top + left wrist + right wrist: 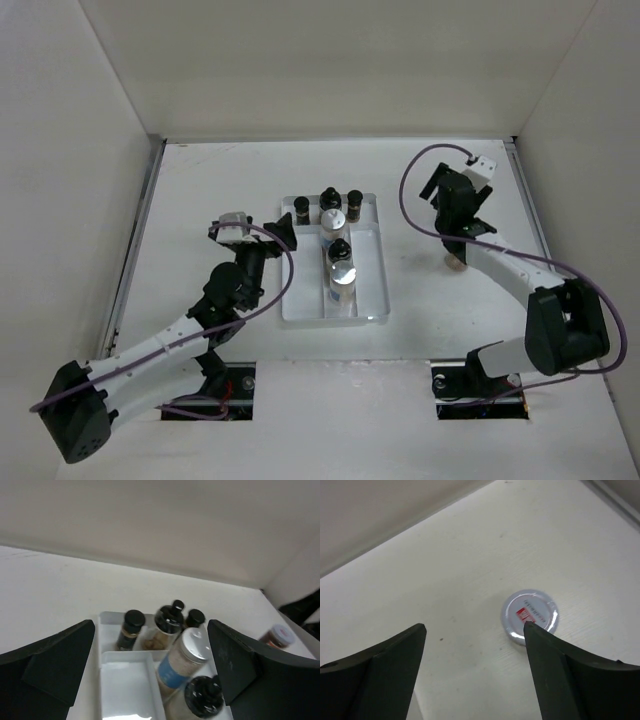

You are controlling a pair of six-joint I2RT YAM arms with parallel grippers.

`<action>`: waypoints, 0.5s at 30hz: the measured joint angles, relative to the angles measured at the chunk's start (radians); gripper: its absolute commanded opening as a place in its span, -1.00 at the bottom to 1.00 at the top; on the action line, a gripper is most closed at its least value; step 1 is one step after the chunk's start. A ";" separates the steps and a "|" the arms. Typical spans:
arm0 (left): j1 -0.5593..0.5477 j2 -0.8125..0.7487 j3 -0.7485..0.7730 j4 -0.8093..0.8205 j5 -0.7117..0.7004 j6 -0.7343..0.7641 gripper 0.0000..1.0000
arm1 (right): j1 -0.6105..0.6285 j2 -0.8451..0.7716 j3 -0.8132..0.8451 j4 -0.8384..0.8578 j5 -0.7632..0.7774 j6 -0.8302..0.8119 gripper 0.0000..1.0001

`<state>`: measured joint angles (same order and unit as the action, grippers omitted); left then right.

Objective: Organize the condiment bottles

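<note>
White table (pixel 200 200); left pincer (pixel 151 630) spread by tray (pixel 125 685), right pincer (pixel 475 627) spread, apparently near bottle (pixel 530 612).

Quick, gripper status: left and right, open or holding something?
Left gripper: open, holding nothing.
Right gripper: open, empty; a silver-capped bottle stands below it, not gripped.

Your tray (pixel 300 288) sits mid-table, between arms. Far row (pixel 329 197): three bottles side by side along tray's far end. Middle line (pixel 341 252): three bottles, one before another, nearer arm bases. Lone bottle (pixel 530 614) on table, right of tray, well apart.
</note>
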<state>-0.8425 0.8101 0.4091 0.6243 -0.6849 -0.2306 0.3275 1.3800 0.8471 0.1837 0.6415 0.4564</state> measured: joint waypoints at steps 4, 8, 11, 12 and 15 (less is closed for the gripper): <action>0.108 0.000 -0.071 0.008 -0.036 -0.062 1.00 | -0.087 0.057 0.065 -0.058 0.012 -0.042 0.97; 0.163 0.016 -0.131 0.001 -0.046 -0.137 1.00 | -0.156 0.116 0.107 -0.106 -0.036 -0.057 0.99; 0.175 0.023 -0.164 0.001 -0.048 -0.180 1.00 | -0.190 0.154 0.109 -0.140 -0.093 -0.057 0.98; 0.175 0.026 -0.171 0.000 -0.048 -0.190 1.00 | -0.195 0.163 0.109 -0.151 -0.106 -0.056 0.98; 0.175 0.034 -0.179 0.006 -0.045 -0.213 1.00 | -0.196 0.184 0.109 -0.172 -0.143 -0.056 0.95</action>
<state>-0.6678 0.8444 0.2302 0.6308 -0.7303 -0.4435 0.1314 1.5639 0.9558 0.0113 0.4980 0.4000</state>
